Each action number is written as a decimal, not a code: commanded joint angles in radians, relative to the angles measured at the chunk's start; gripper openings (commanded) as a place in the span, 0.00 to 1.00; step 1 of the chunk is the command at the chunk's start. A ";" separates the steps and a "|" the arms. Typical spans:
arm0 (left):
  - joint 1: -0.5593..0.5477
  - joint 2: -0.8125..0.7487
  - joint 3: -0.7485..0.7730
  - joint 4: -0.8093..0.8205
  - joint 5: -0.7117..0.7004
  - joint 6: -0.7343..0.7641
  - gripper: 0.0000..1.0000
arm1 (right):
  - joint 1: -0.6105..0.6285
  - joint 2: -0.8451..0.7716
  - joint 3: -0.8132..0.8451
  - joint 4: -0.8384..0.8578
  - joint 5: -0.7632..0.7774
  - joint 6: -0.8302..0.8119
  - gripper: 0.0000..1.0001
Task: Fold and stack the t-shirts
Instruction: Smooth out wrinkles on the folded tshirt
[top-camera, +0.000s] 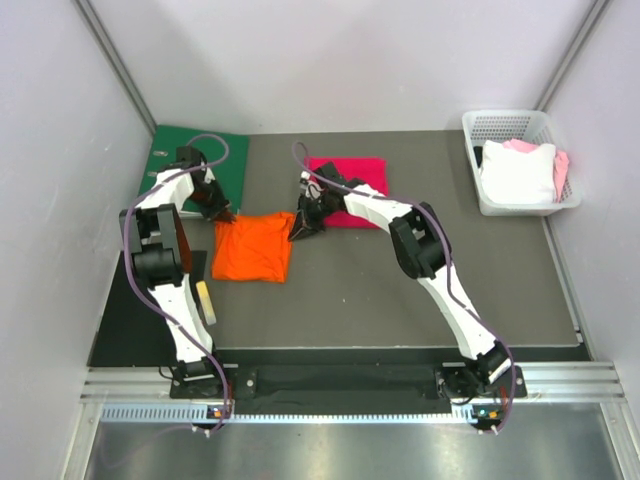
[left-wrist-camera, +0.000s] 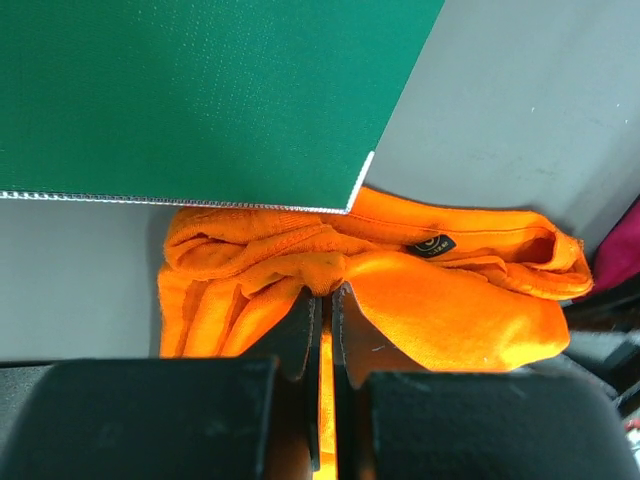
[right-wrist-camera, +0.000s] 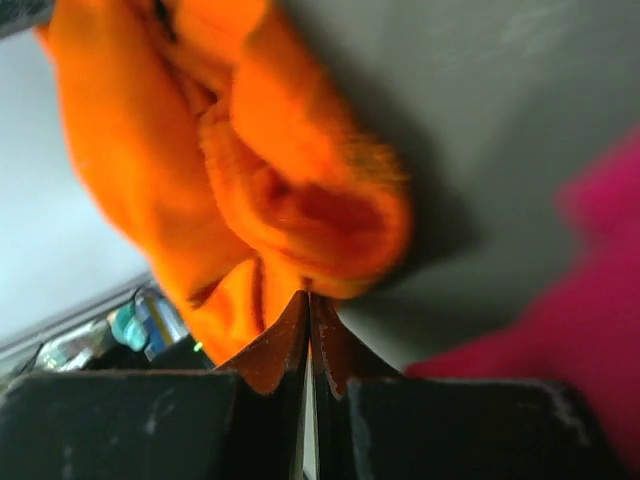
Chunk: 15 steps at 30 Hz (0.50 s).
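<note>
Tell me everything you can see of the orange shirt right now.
The orange shirt is soft, bright cloth folded into a rough square, flat on the grey table, its far edge rumpled, a small black label showing. The left gripper pinches its far left corner, the right gripper its far right corner.

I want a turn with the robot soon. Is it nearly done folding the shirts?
About halfway. The pink t-shirt already lies folded flat. The left gripper and right gripper are each shut on the orange t-shirt, which looks partly folded but bunched at that edge. Left to do: finish that fold and stack the two shirts.
</note>
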 joint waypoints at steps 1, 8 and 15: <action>0.006 -0.036 0.019 0.004 -0.018 0.027 0.00 | -0.012 -0.024 0.039 -0.052 0.223 -0.070 0.00; 0.004 -0.103 -0.013 0.001 -0.015 0.049 0.41 | -0.010 -0.132 0.015 -0.091 0.372 -0.216 0.00; 0.002 -0.294 -0.107 0.079 0.005 0.037 0.98 | -0.025 -0.479 -0.271 0.053 0.457 -0.268 0.08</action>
